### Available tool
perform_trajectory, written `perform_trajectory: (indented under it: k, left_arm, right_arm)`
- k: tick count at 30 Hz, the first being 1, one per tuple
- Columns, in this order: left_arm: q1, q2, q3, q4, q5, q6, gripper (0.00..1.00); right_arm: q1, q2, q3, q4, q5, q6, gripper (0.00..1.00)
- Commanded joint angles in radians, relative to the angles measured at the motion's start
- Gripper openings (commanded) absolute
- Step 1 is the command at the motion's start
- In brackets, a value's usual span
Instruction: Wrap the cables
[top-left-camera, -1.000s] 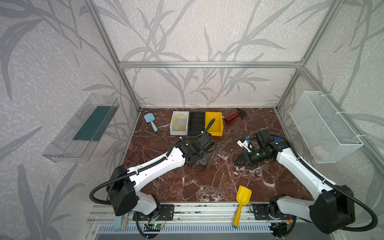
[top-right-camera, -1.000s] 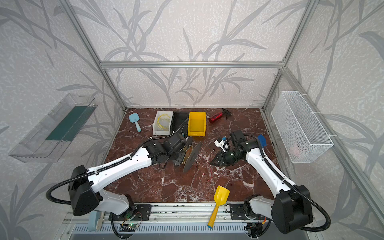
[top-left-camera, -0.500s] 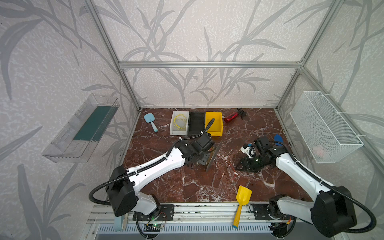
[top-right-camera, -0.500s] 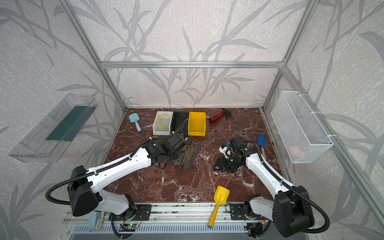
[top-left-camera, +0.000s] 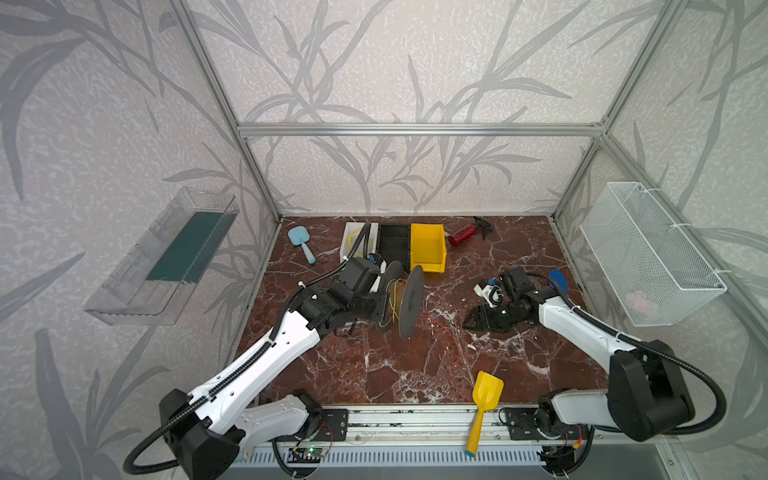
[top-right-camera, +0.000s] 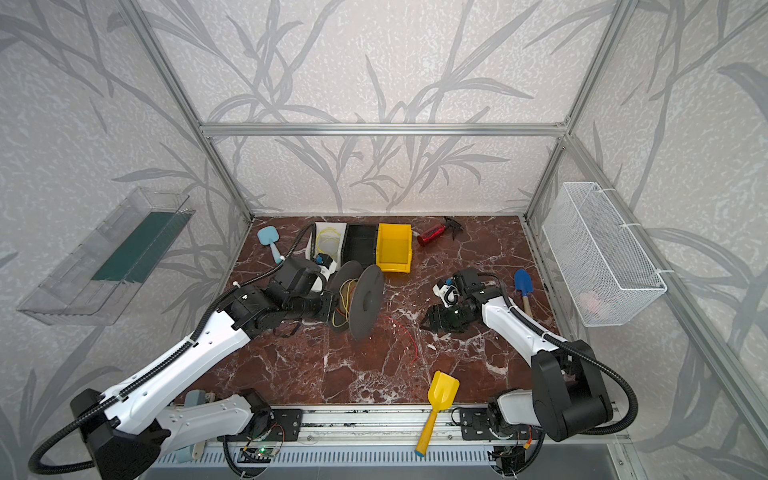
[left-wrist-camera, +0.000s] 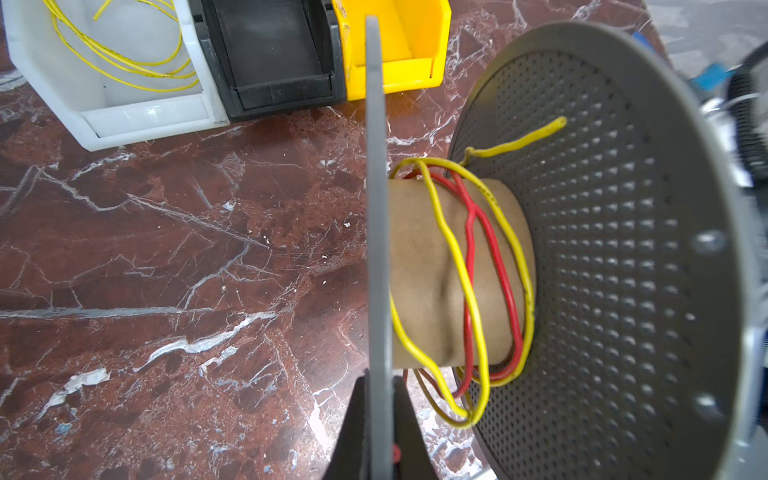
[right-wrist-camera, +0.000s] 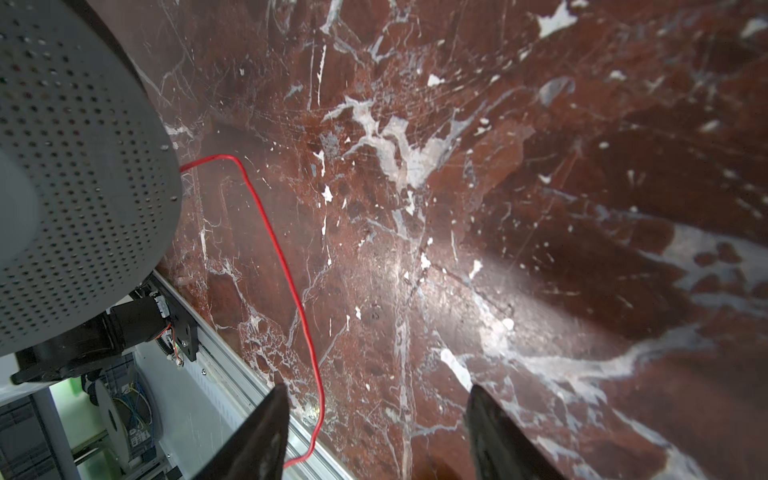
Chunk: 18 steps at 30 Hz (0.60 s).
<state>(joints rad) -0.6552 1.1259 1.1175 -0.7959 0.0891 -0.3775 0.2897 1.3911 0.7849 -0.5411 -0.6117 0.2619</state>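
Left tool (left-wrist-camera: 379, 384) pinches one flange of the grey spool (left-wrist-camera: 602, 249), which is turned on edge over the table (right-wrist-camera: 540, 187). Yellow and red cables (left-wrist-camera: 469, 249) loop loosely round its core. Right tool (right-wrist-camera: 378, 390) hangs spread, one finger beside the red tail (right-wrist-camera: 286, 266) trailing across the marble.

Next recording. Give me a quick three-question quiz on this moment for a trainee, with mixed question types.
1. True or false: the right gripper stands open, not gripping the red cable.
2. The left gripper clamps: A the rim of the spool; B the red cable; C nothing.
3. Fill in: a loose yellow cable lies in the ____ bin.
Key: 1 true; 2 A; 3 white.
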Motion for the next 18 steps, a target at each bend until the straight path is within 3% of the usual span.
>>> perform_trajectory:
  k: [1,4,8,12,18]
  left_arm:
    - [0.017,-0.03,0.053,0.023,0.103,0.01,0.0]
    - [0.038,-0.047,0.063,0.049,0.14,-0.022,0.0]
    - [0.044,-0.053,0.096,0.036,0.129,-0.027,0.0]
    - [0.045,-0.046,0.123,0.008,0.103,-0.015,0.0]
    - [0.046,-0.05,0.148,0.007,0.081,-0.017,0.0]
  right_arm:
    - [0.002,0.051,0.023,0.144,-0.117,0.001,0.67]
    - [0.02,0.069,0.004,0.23,-0.229,0.036,0.67]
    - [0.044,0.036,-0.027,0.23,-0.272,0.051,0.68]
    - [0.043,-0.034,-0.056,0.115,-0.221,0.044,0.68]
    - [0.042,-0.214,-0.129,-0.027,-0.162,0.129,0.69]
